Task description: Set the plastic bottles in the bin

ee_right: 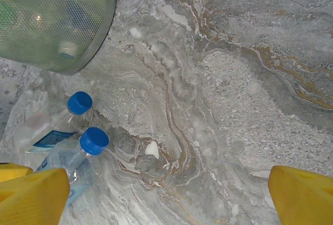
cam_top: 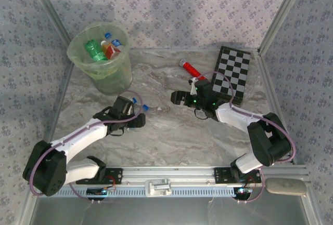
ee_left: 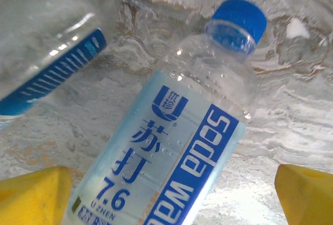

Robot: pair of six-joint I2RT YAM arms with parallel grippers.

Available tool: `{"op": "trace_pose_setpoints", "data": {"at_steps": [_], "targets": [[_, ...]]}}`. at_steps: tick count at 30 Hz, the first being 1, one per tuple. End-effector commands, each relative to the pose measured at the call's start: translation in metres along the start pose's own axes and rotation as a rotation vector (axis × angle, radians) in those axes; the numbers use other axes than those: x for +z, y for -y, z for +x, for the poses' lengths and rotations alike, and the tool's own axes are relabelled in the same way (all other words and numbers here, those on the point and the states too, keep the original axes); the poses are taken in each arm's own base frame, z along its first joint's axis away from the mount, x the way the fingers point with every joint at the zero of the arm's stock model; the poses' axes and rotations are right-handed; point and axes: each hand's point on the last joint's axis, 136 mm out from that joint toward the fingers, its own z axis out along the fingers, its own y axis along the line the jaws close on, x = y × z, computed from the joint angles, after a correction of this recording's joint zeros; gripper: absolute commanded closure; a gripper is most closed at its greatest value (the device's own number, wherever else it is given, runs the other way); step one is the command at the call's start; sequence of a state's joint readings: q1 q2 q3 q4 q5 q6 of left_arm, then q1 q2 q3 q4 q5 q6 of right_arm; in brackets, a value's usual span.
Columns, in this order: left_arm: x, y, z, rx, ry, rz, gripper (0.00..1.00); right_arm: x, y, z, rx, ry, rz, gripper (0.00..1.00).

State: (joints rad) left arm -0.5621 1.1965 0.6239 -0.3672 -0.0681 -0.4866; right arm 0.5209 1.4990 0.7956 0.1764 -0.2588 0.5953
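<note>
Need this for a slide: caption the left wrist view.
Open left gripper over a blue-capped soda water bottle lying on the marbled table, second bottle beside it.

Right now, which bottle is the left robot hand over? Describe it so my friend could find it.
Find the big pale-green bin in the far left corner, then come nearer to the open left gripper, above two clear blue-capped bottles lying on the table. It's the soda water bottle between the yellow fingers: its pale-blue label shows "7.6", while the neighbour bottle wears a dark-blue striped band.
</note>
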Motion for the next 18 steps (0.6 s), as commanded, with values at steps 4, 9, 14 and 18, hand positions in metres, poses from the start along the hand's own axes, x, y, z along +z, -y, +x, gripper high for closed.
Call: {"op": "trace_pose_setpoints", "data": {"at_steps": [4,9,14,18], "targets": [[0.019,0.011,0.003,0.085,-0.081,-0.027,0.00,-0.004,-0.006,-0.012,0.007,0.026,-0.013,0.00],[0.030,0.017,0.003,0.147,-0.115,-0.054,0.06,-0.007,-0.003,-0.011,0.004,0.026,-0.002,0.00],[0.037,0.025,0.004,0.221,-0.138,-0.083,0.19,-0.009,-0.001,-0.013,0.006,0.028,0.003,0.00],[0.041,0.027,0.008,0.278,-0.155,-0.129,0.37,-0.009,0.000,-0.013,0.008,0.031,0.004,0.00]]}}
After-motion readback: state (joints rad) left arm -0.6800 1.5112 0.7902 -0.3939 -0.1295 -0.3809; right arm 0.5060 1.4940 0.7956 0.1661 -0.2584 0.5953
